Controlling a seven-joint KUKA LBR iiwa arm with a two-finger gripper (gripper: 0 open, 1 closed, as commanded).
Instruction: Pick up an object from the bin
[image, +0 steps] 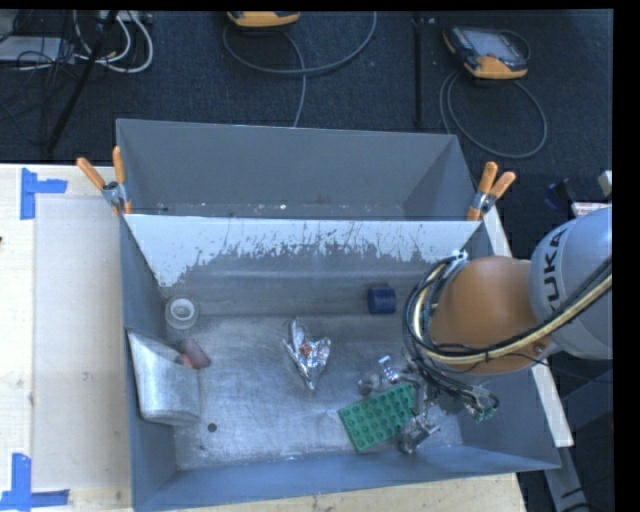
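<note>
The tool (416, 404) hangs low in the near right corner of the grey metal bin (300, 205), right over the right end of a flat green studded plastic plate (372, 420) that lies tilted on the floor. I cannot tell how far open the tool is or whether it has hold of the plate. Left of the plate, near the middle, lies a crumpled silver foil wad (308, 356). A small dark blue block (380, 298) sits by the back wall, well apart from a clear ring (181, 312) on the left.
</note>
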